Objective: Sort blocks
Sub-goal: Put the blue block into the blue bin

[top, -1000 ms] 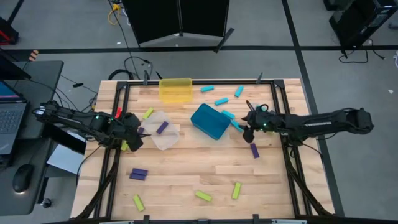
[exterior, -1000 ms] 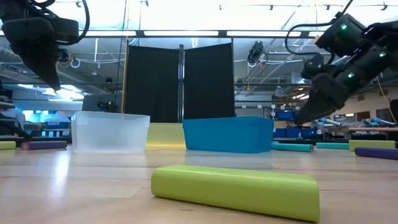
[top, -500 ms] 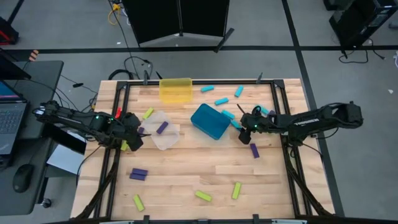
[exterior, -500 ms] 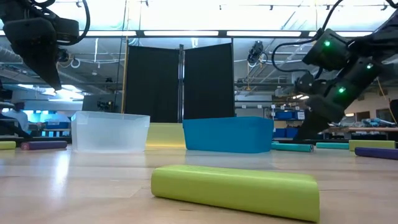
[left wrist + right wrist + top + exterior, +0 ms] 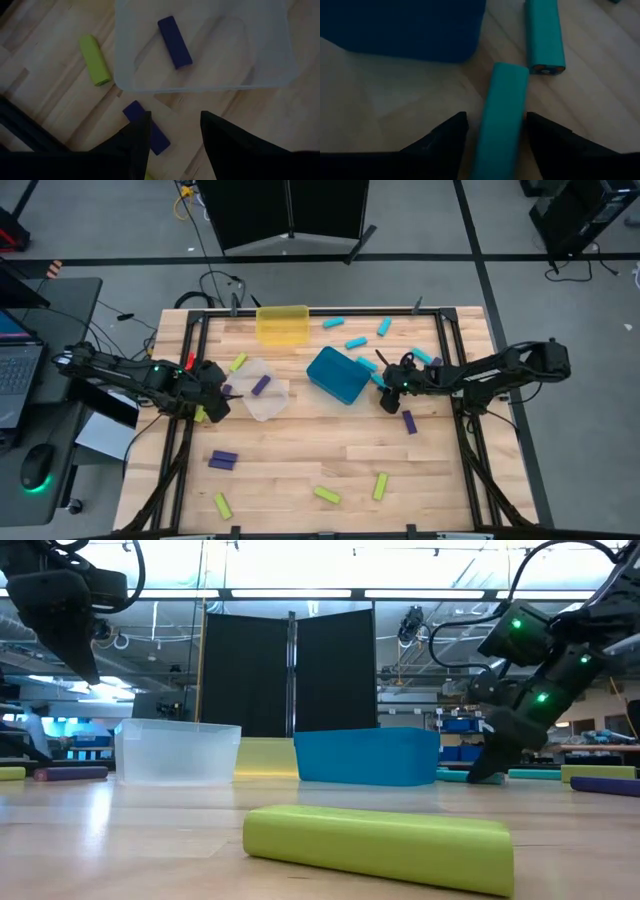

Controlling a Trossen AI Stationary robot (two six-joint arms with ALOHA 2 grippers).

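Cyan, purple and yellow-green blocks lie scattered on the wooden table. My right gripper [image 5: 386,388] is open and low over the table, just right of the teal bin [image 5: 338,375]. In the right wrist view its fingers [image 5: 495,117] stand on either side of a cyan block [image 5: 502,110] lying flat. A second cyan block [image 5: 545,35] lies just beyond the first. My left gripper [image 5: 222,395] is open and empty above a purple block [image 5: 146,127] beside the clear bin [image 5: 262,392]. That bin holds one purple block [image 5: 175,35].
A yellow bin [image 5: 282,322] stands at the far edge. More cyan blocks [image 5: 357,341] lie beyond the teal bin. A purple block [image 5: 408,421] lies near my right gripper. Yellow-green blocks [image 5: 327,495] and two purple blocks [image 5: 223,460] lie toward the near edge.
My right gripper has gone down toward the table and now straddles a cyan block. Its fingers stay open.
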